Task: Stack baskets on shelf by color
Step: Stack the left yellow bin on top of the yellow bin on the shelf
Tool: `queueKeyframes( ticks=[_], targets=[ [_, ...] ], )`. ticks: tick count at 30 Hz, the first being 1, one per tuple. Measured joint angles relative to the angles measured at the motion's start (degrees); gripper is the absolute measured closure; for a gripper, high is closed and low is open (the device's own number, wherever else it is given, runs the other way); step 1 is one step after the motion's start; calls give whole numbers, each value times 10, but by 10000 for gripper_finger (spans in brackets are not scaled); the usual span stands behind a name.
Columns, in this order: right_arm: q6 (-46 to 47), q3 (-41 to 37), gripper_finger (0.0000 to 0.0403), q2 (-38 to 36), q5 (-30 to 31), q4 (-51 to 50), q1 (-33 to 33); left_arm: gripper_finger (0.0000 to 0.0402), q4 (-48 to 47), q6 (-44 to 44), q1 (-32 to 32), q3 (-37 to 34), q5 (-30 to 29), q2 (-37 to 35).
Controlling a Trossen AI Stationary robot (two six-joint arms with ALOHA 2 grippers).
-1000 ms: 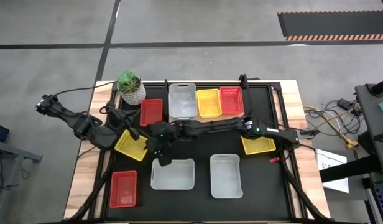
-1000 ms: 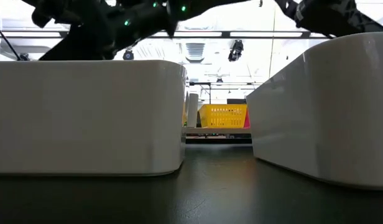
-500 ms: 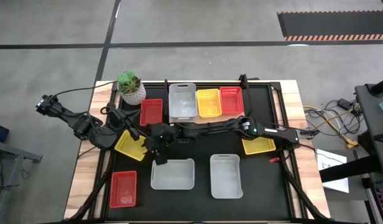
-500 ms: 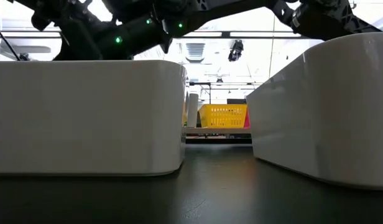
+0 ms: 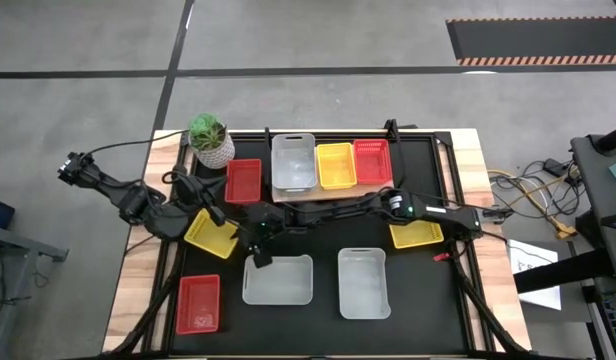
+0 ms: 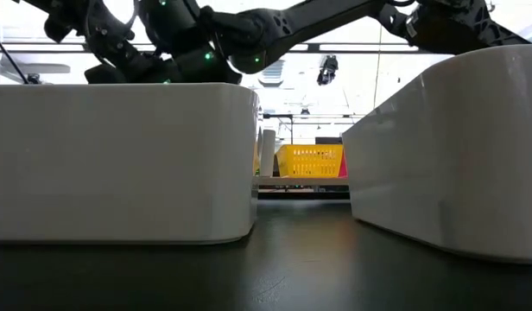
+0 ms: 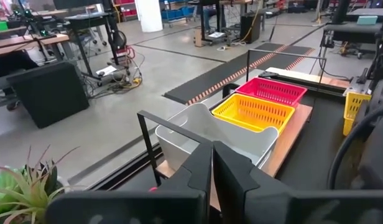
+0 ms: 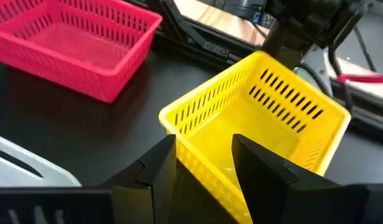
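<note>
A: We see the flat light-brown wood-grain shelf (image 5: 328,187) at the far edge of the black table mat (image 5: 428,290), carrying a pale grey-white solid-walled basket (image 5: 293,161), a yellow mesh basket (image 5: 336,165) and a red mesh basket (image 5: 372,161) side by side, touching.

B: We have open mat between the two loose grey-white baskets (image 5: 278,279) (image 5: 364,282) near the front edge. A red basket (image 5: 199,303) sits at the front left corner, another red one (image 5: 243,180) just left of the shelf beside the white-potted green plant (image 5: 210,138).

A: Our right gripper (image 8: 204,152) reaches across, fingers spread, over the near rim of a yellow basket (image 8: 260,118) at mid left.

B: Our left gripper (image 7: 213,163) waits at the left edge, fingers pressed together. One more yellow basket (image 5: 416,235) lies at the right.
</note>
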Motion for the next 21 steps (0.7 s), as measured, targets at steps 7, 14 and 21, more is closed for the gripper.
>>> queueKeyframes(
  ticks=[7, 14, 21],
  targets=[
    [-56, 4, 269, -64, 0, -95, 4, 402, 0, -1, 0, 1, 16, 2],
    [-69, -21, 312, -166, 1, -316, 7, 402, 62, -20, 0, -1, 110, 11],
    [-36, -206, 361, -343, 25, -324, 31, 402, 132, -141, -1, -13, 246, 121]
  ],
)
